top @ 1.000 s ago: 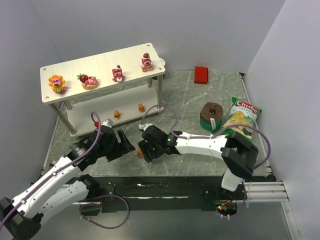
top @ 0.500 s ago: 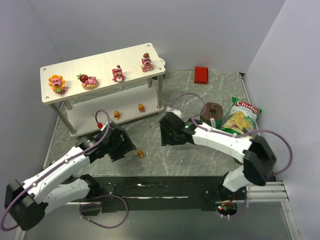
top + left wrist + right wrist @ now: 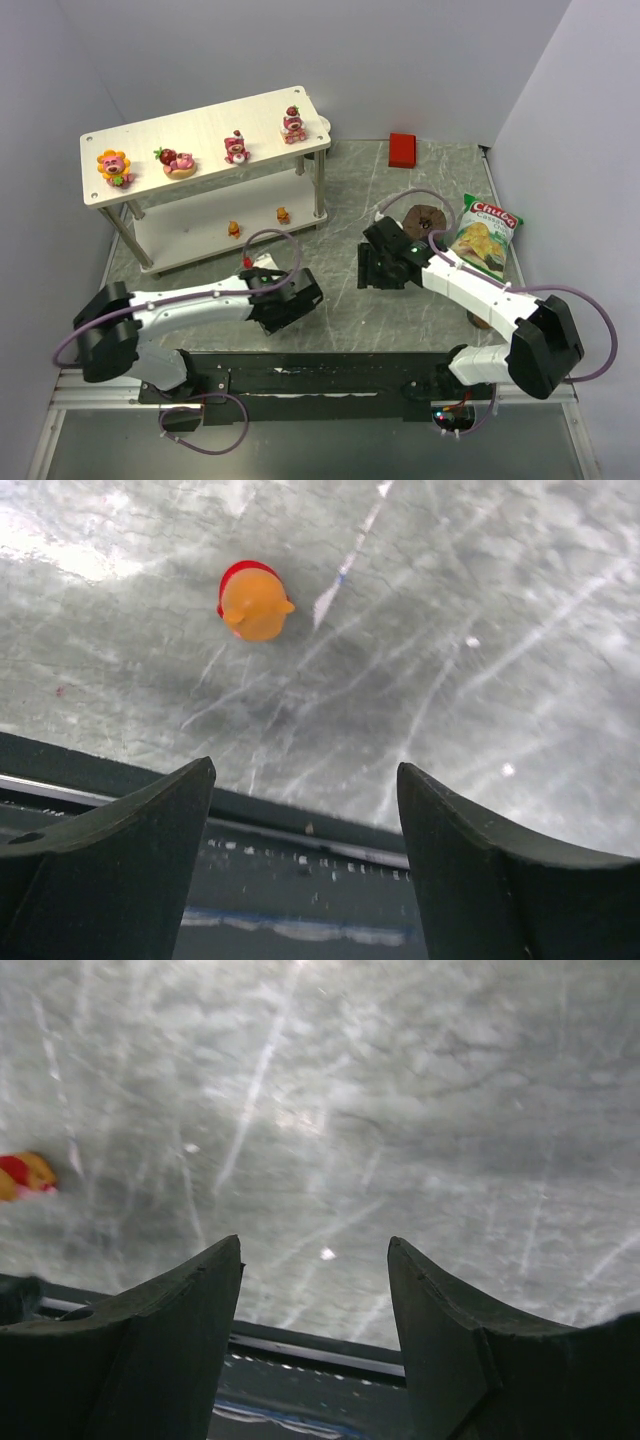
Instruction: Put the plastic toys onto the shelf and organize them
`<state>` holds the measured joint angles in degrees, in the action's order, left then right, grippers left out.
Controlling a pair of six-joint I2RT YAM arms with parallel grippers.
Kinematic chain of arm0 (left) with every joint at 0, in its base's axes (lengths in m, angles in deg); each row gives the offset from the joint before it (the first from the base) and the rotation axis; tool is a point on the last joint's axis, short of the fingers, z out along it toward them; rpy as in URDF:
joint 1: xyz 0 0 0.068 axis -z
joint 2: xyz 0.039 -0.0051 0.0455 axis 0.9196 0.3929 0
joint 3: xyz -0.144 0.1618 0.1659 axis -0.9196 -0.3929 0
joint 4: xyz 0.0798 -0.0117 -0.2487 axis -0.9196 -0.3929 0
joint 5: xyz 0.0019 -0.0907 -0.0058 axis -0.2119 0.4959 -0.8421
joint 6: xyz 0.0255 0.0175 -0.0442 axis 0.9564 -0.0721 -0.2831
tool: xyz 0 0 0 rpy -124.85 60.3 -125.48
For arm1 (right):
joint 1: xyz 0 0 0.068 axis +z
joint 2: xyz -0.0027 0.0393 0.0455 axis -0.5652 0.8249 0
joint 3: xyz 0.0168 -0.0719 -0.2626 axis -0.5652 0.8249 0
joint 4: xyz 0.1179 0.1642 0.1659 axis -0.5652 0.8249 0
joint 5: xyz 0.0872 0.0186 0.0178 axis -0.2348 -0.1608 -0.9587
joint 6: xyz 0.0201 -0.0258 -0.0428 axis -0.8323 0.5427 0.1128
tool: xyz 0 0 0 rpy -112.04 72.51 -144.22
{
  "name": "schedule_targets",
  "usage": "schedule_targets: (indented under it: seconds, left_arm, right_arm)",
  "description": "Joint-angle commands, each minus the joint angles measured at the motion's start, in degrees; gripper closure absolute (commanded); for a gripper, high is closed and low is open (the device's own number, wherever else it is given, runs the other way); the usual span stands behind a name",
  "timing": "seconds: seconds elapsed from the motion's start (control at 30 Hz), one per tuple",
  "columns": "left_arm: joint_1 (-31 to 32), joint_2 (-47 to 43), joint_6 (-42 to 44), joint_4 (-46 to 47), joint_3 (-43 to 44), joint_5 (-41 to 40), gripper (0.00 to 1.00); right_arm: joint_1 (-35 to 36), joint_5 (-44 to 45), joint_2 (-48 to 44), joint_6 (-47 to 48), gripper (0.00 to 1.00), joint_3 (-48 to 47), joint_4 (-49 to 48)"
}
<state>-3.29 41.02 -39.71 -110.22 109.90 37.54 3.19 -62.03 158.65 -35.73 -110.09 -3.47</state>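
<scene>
The shelf (image 3: 150, 135) stands at the back left. Its top board holds the flower-faced toy (image 3: 115, 167) and three strawberry bears (image 3: 236, 147). Its lower board holds two small orange bears (image 3: 234, 229). A third small orange bear (image 3: 255, 602) lies on the table ahead of my open, empty left gripper (image 3: 305, 770). That bear is hidden under the left gripper (image 3: 293, 299) in the top view, and it shows at the left edge of the right wrist view (image 3: 22, 1175). My right gripper (image 3: 374, 268) is open and empty over bare table, as the right wrist view (image 3: 315, 1242) shows.
A red block (image 3: 402, 149) sits at the back. A brown-and-green cylinder (image 3: 423, 230) and a chips bag (image 3: 482, 235) are at the right, behind the right arm. The dark front rail (image 3: 300, 840) runs along the table's near edge, close under both grippers.
The right gripper has pulled away to the right, leaving the small orange bear on the table. The left arm has swung right along the front edge to that bear.
</scene>
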Motion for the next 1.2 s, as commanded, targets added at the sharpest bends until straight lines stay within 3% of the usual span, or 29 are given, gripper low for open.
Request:
schedule_targets:
  seconds: [0.0,0.4,0.67,0.87,1.17]
  left_arm:
    - [2.08,3.55,-6.98,-5.17,3.24,-7.76,0.21]
    - [2.0,7.07,-7.95,-3.06,2.1,-15.24,0.35]
    - [-1.78,7.07,-2.77,2.38,-0.09,-14.01,0.43]
    - [-2.75,8.39,0.39,4.49,-0.53,-12.87,0.43]
    - [-3.89,8.21,1.36,6.43,-2.47,-11.99,0.49]
  right_arm:
    - [-1.66,-3.57,-3.55,3.76,0.32,2.2,-1.31]
    - [-3.06,-3.39,-4.96,4.73,0.33,3.97,-2.54]
    - [-3.42,-2.34,-5.22,4.2,0.33,4.5,-2.19]
    - [-3.77,-2.16,-4.87,4.11,0.33,4.32,-2.1]
    - [-4.29,-1.99,-3.9,4.29,0.34,4.67,-2.37]
